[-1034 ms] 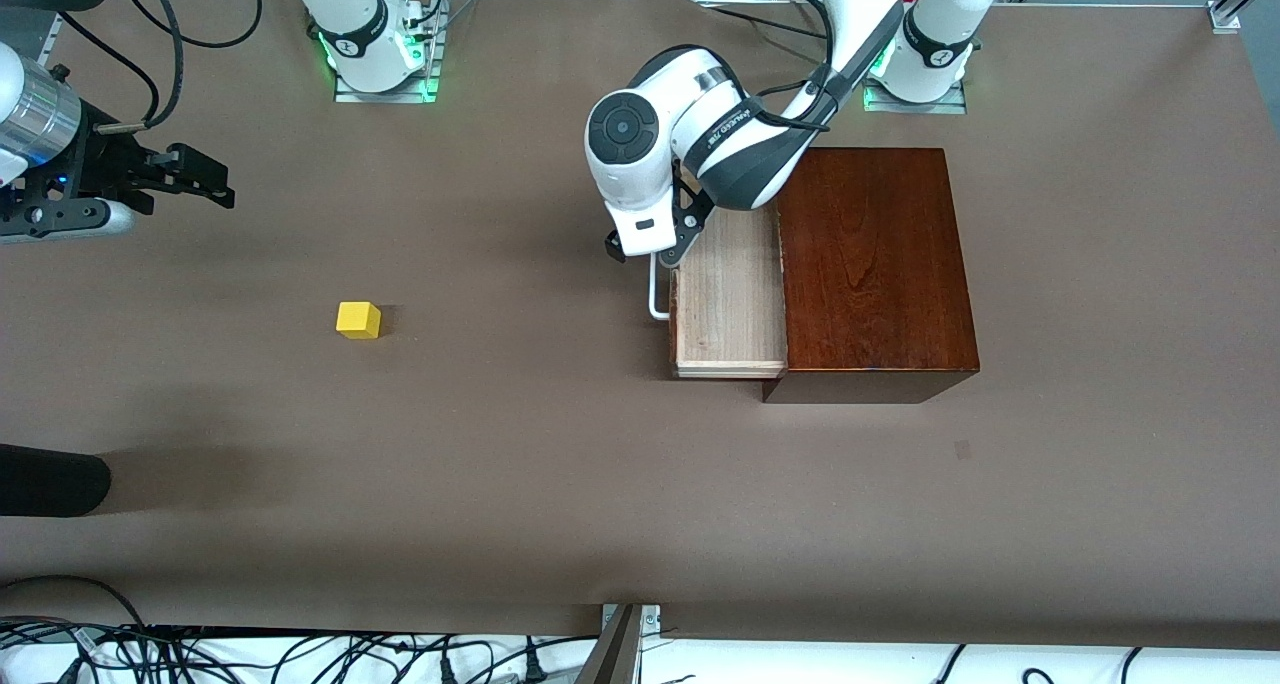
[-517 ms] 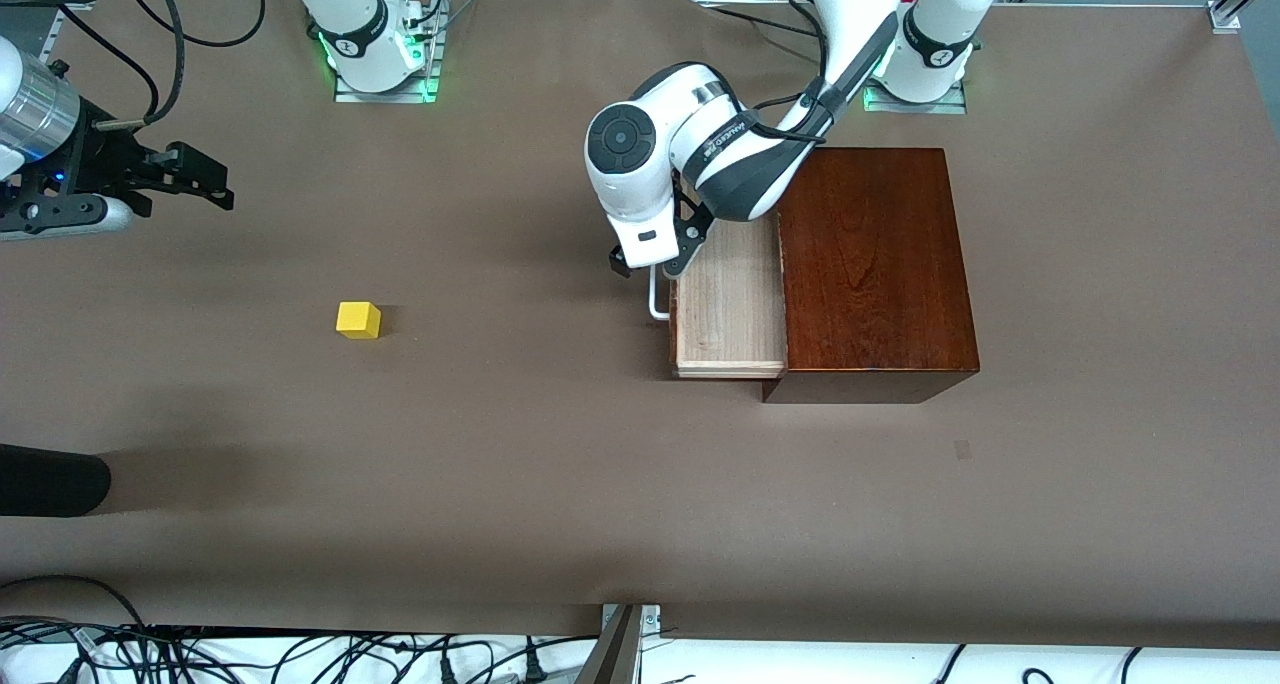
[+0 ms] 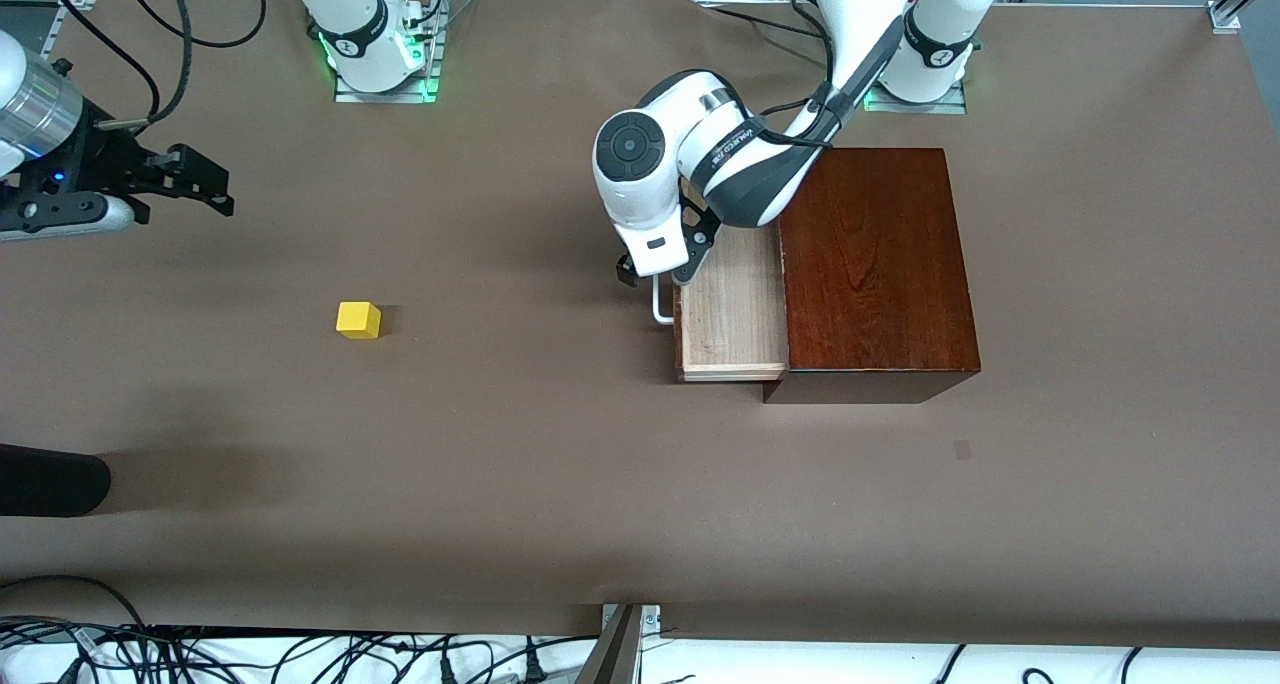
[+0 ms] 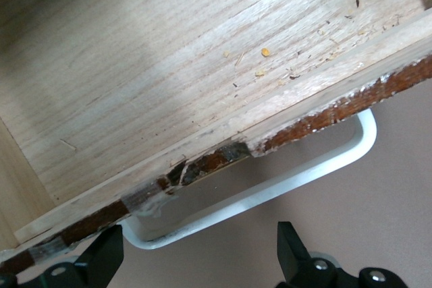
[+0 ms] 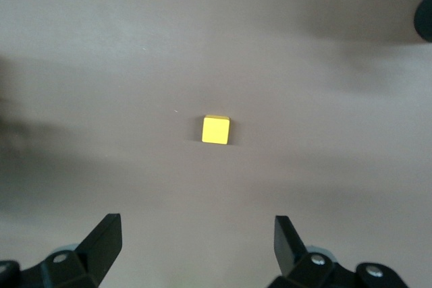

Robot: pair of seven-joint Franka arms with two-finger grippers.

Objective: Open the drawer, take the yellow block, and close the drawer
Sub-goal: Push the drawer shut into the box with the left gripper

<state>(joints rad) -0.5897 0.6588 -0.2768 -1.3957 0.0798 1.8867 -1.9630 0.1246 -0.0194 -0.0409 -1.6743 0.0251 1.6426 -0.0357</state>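
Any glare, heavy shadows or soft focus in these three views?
Front view: sharp, even light; soft arm shadows on the brown table, mild sheen on the wooden box. Left wrist view: the drawer floor partly shaded, its white handle crisp. Right wrist view: yellow block slightly soft, broad blurry shadows around it.

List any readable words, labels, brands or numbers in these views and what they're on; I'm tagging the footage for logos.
Dark lettering on the white link of the left arm: too small and tilted to read.
Round marks on the two arm bases: no legible text.
The wooden box, drawer and yellow block: none.
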